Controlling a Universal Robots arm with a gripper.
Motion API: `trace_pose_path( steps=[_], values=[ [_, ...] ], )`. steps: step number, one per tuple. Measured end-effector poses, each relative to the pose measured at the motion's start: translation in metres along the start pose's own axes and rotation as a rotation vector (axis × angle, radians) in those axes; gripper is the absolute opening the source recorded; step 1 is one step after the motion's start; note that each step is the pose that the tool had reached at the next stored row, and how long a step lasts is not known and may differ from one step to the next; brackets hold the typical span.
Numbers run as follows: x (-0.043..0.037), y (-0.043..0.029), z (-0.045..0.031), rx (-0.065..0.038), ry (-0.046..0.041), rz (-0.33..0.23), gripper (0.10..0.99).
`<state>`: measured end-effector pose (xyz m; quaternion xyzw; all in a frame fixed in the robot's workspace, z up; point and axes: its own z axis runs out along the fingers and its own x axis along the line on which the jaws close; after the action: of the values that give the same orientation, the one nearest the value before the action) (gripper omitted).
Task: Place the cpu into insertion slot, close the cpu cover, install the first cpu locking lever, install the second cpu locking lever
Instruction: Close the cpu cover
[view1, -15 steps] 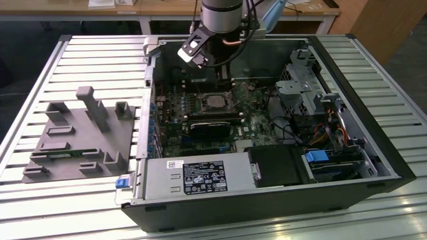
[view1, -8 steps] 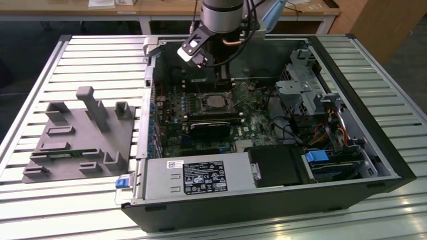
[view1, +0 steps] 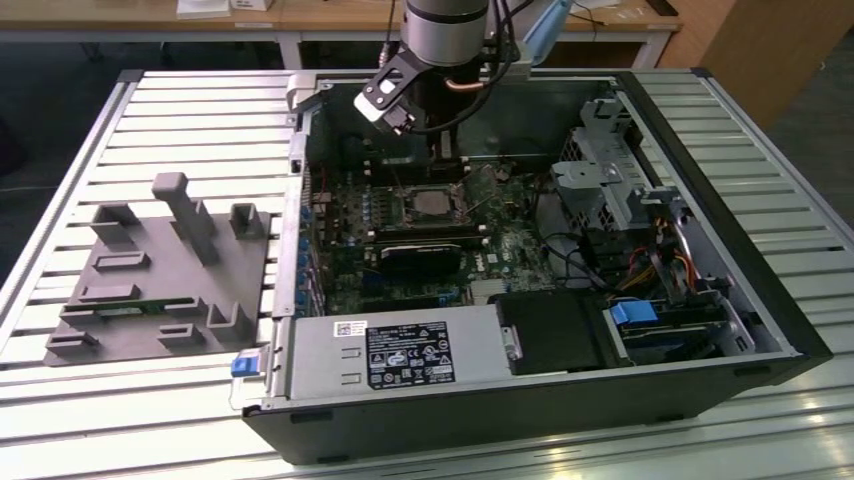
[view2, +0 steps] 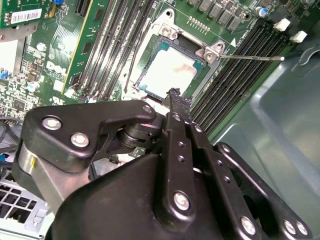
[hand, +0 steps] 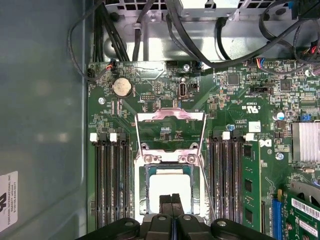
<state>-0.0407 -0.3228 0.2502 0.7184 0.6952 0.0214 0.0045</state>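
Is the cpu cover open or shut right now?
Open. The cpu cover is flipped back beyond the insertion slot, and the cpu lies bare in it.

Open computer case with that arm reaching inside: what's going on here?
A black robot gripper, shut, hangs over the pale silver square cpu, which already lies in the metal-edged square insertion slot on the green motherboard. The silvery frame-shaped cpu cover is flipped open.

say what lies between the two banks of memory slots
The insertion slot with the cpu in it, cpu cover raised open, seen in the first wrist view.
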Motion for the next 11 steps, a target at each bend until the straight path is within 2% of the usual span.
trace_pose_path(
  steps=[8, 11],
  values=[
    [0.0000, 0.0000, -0.0001, 0.002, -0.0001, 0.000, 0.106],
    [0.0001, 0.0002, -0.0039, 0.002, -0.0001, 0.000, 0.106]
  ],
)
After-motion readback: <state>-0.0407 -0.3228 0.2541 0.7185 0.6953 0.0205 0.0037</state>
